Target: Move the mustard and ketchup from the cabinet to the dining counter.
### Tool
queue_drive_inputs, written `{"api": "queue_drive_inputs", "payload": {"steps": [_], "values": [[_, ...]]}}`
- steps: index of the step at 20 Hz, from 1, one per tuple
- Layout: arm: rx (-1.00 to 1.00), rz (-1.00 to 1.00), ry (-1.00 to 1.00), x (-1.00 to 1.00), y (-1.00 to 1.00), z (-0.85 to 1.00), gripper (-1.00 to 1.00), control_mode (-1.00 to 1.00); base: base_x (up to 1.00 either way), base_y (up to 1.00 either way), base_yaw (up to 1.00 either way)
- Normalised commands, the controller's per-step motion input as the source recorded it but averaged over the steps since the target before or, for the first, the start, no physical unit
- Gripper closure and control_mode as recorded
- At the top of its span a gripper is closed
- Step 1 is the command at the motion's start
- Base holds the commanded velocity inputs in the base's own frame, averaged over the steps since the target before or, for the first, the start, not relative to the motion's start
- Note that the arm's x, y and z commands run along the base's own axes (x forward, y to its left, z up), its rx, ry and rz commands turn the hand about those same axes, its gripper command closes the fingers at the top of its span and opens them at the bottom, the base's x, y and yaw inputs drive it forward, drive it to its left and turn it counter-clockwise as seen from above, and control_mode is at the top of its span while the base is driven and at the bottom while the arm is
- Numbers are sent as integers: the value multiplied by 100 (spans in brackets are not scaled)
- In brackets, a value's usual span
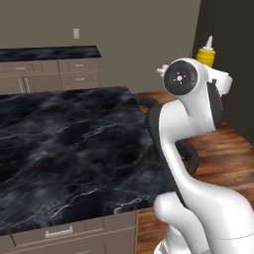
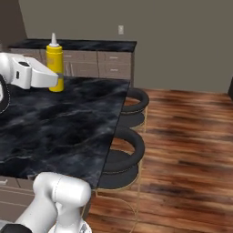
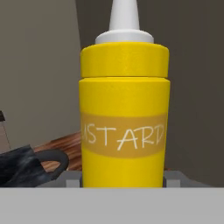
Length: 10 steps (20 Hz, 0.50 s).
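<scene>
I hold the mustard (image 3: 124, 122), a yellow squeeze bottle with a pale pointed nozzle, upright in the air. My gripper (image 3: 124, 177) is shut on its lower body, with a grey finger (image 3: 72, 177) showing on each side. In the right base view the mustard (image 2: 54, 63) and gripper (image 2: 58, 81) appear over the far part of the dining counter (image 2: 68, 123). In the left base view the mustard's top (image 1: 206, 53) pokes up behind my arm, to the right of the dining counter (image 1: 64, 149). The ketchup and the cabinet are out of view.
Two black round stools (image 2: 132, 102) (image 2: 123, 159) stand along the counter's right edge, over wooden floor (image 2: 191, 145). A narrower black worktop on drawer units (image 1: 49, 52) runs along the back wall. A dark tall panel (image 1: 228, 49) rises at the right.
</scene>
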Motion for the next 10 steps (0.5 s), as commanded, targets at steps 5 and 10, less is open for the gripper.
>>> {"api": "queue_drive_inputs", "payload": {"steps": [5,10], "values": [[0,0,0,0,0,0,100,100,52,-33,24],[0,0,0,0,0,0,100,100,42,-20,12]]}}
